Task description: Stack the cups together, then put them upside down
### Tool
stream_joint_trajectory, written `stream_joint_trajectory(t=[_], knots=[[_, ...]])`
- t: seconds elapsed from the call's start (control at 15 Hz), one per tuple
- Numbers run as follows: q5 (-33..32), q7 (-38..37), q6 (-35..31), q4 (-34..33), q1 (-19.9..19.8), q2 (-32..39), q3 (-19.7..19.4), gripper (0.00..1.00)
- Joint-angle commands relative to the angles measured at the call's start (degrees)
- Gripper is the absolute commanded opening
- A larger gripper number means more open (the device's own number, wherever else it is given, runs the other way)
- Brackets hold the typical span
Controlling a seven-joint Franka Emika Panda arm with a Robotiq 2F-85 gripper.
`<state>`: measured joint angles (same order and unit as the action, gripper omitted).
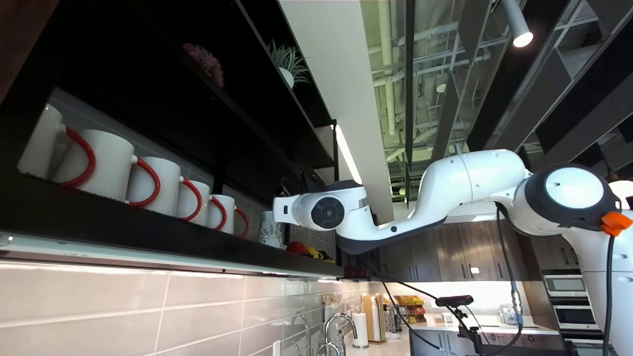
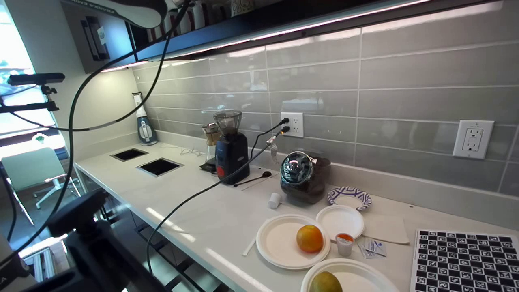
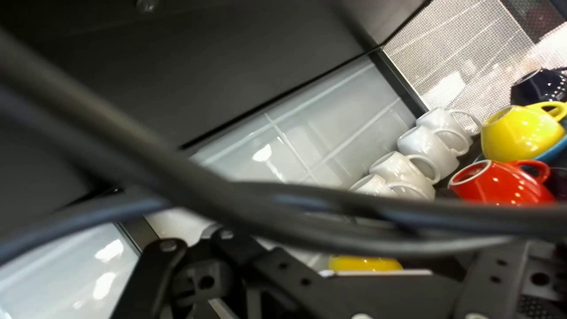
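Observation:
A pale cup with grey-green patterning [image 1: 271,230] stands on the dark shelf, just left of and partly behind the arm's wrist in an exterior view. A patterned cup also shows at the top edge in an exterior view [image 2: 242,6]. No patterned cup can be made out in the wrist view. A second patterned cup is not clearly visible. My gripper [image 3: 361,248] is at the bottom of the wrist view. Its linkages are spread wide and nothing shows held, though cables cover the fingertips. In an exterior view the gripper is hidden behind the wrist.
White mugs with red handles [image 1: 163,185] line the shelf. Beyond the gripper are upside-down white cups [image 3: 401,170], a red cup [image 3: 502,184] and a yellow cup [image 3: 520,133]. The upper shelf board [image 3: 221,66] is close overhead. Thick cables [image 3: 248,212] cross the wrist view.

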<state>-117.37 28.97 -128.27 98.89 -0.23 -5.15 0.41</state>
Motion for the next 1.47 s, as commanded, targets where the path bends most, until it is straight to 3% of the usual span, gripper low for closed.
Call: stream_joint_trajectory(t=[0.0,0.6,1.07,1.4], knots=[[8.4,2.2,-3.6,1.5,-0.1,-3.9,-0.6,1.0],[44.2,13.0,-18.4,4.4,0.1,-11.3,-6.0,1.0],[63.9,10.4,-17.7,8.8,0.4,-15.8,-9.0,1.0],[78.0,10.0,-20.9,13.1,0.9,-18.5,-11.0,1.0]])
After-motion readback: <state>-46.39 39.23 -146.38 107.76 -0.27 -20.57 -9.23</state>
